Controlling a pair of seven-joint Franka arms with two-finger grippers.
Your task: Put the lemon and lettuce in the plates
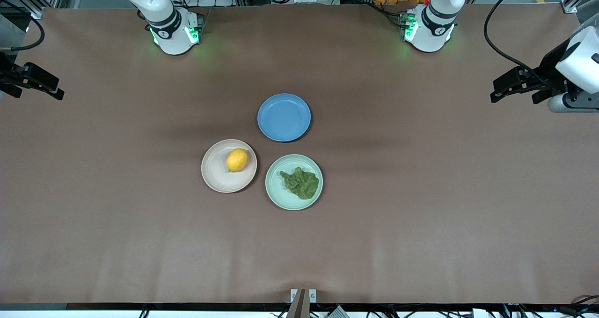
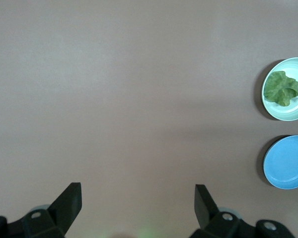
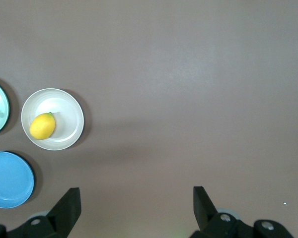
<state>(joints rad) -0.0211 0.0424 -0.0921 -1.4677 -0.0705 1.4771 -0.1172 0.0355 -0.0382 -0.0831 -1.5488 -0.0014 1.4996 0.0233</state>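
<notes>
- The left gripper (image 2: 138, 203) hangs over bare table at the left arm's end, fingers spread apart and empty; the right gripper (image 3: 136, 204) waits likewise over the right arm's end.
- The lemon (image 1: 237, 159), smooth and yellow, lies in the beige plate (image 1: 215, 177).
- The lettuce (image 1: 301, 182), a crinkled dark leaf, lies flat in the mint plate (image 1: 277, 194), just beside the beige one.
- The blue plate (image 1: 284, 117) holds nothing.
- Judged from this, both placements look done; no further grasp seems needed.
</notes>
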